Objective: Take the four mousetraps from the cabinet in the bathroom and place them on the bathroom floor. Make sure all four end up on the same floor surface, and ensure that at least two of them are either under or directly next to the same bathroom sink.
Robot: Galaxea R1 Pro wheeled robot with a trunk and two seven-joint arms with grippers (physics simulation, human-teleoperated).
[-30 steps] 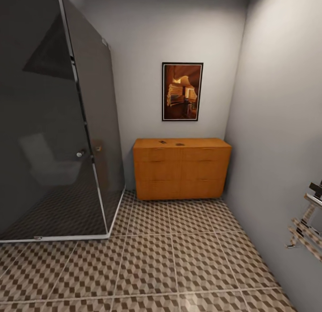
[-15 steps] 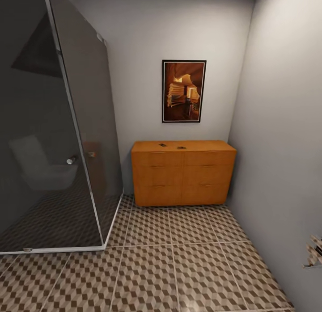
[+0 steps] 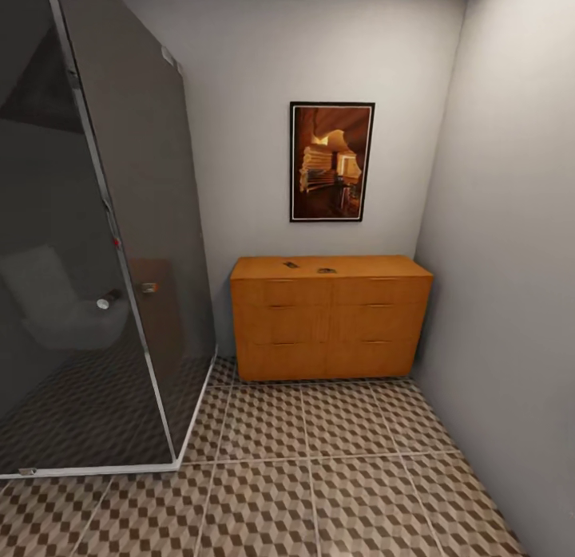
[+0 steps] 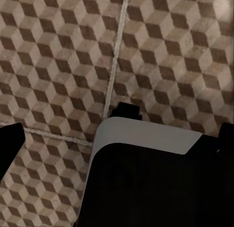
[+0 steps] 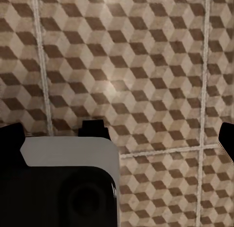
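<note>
We have rolled closer to the cabinet (image 3: 331, 318) over the last second; it sits larger and lower in the head view, and the rack seen a moment ago at the right wall has slid out of frame; the camera moved, not the furniture. Two small dark items, likely mousetraps (image 3: 291, 264), lie on the cabinet top, well apart from each other; too small to confirm the wire parts. We judge the approach still under way, nothing yet picked up.

Around us: glass shower screen (image 3: 136, 246) on the left, framed picture (image 3: 331, 161) above the cabinet, grey wall close on the right; the corridor of tiled floor (image 3: 319, 469) between screen and wall is narrow.

Both wrist views look down at tiles; dark finger tips at the frame edges suggest both grippers spread wide, holding nothing.
</note>
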